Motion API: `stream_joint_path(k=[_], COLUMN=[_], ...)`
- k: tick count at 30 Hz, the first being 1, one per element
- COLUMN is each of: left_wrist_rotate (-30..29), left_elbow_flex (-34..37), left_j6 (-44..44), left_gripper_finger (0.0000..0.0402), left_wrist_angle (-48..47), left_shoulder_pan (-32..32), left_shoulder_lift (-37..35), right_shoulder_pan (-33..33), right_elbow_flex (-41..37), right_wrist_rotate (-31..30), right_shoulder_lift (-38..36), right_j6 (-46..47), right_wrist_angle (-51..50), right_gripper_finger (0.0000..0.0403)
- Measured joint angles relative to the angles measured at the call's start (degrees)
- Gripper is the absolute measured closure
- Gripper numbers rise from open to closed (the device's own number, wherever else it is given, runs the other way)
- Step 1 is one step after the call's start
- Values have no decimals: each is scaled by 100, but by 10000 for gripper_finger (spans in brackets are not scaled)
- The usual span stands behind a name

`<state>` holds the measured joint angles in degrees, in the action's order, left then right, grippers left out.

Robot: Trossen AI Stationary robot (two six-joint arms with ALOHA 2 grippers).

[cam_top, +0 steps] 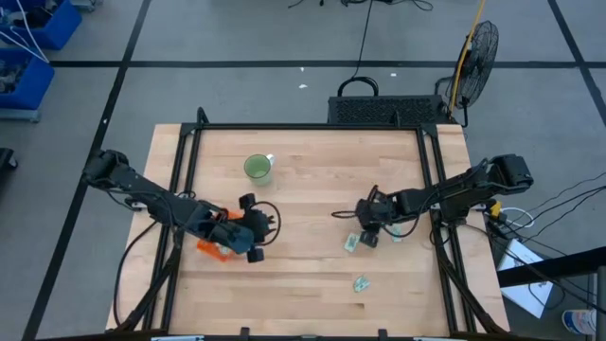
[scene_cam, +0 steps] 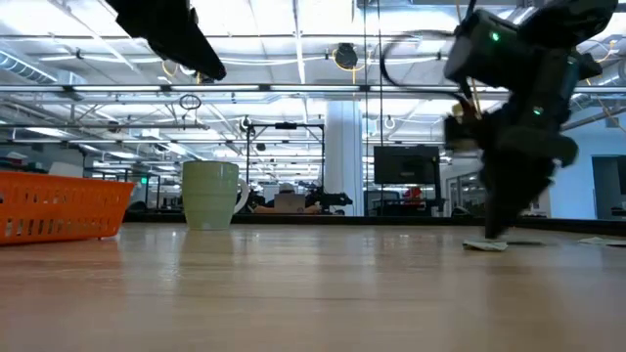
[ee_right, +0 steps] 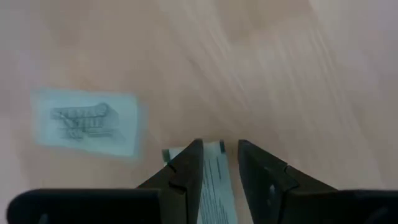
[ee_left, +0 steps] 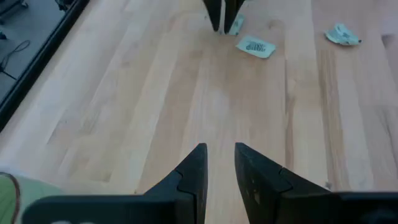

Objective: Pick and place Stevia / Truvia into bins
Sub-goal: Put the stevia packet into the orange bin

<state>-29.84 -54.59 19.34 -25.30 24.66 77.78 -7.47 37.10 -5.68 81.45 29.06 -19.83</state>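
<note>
My right gripper (cam_top: 367,230) points down at the table right of centre, its fingers a narrow gap apart (ee_right: 221,146). A white-and-green packet (ee_right: 214,177) lies on the wood under and between its tips; it also shows in the low view (scene_cam: 486,244). A second packet (ee_right: 87,121) lies flat close by (cam_top: 351,243). A third, crumpled one (cam_top: 361,283) lies nearer the front edge. My left gripper (cam_top: 268,227) hovers by the orange bin (cam_top: 210,248), narrowly open and empty (ee_left: 221,149). My right gripper comes at the packet from above, pointing down, its fingertips (ee_right: 193,152) at the table on either side of the packet's middle strip (ee_right: 216,168). The packet lies flat on the wood. I cannot tell whether the tips touch it.
A round green cup (cam_top: 258,168) stands on the far left part of the table, also in the low view (scene_cam: 210,196). The orange bin stands at the low view's left (scene_cam: 59,205), partly under my left arm. Bare wood (cam_top: 303,284) lies between the arms.
</note>
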Motion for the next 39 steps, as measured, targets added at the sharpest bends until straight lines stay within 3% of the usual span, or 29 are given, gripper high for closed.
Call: stream_joint_path(k=[6, 13, 20, 26, 34, 39], left_wrist_rotate=[135, 138, 140, 140, 142, 143], left_elbow_flex=[2, 7, 7, 7, 7, 7], left_j6=[-16, -16, -202, -231, -159, -228], left_gripper_finger=[314, 314, 314, 314, 314, 314], left_wrist_angle=[-226, -305, -321, -317, -315, -315], left_shoulder_pan=[-164, -355, -535, -691, -766, -766], left_shoulder_lift=[0, 0, 0, 0, 0, 0], right_shoulder_pan=[-141, -177, -201, -264, -855, -1182], right_elbow_flex=[28, 13, -2, -15, -9, -9], right_wrist_rotate=[4, -38, -24, -10, -19, -658], right_shoulder_lift=[-25, -61, -124, -606, -1073, -940], right_j6=[1475, 1503, 784, 547, 1319, 1813], right_wrist_angle=[-1270, -1122, -808, -667, -837, -1182], right_gripper_finger=[307, 307, 307, 307, 307, 307])
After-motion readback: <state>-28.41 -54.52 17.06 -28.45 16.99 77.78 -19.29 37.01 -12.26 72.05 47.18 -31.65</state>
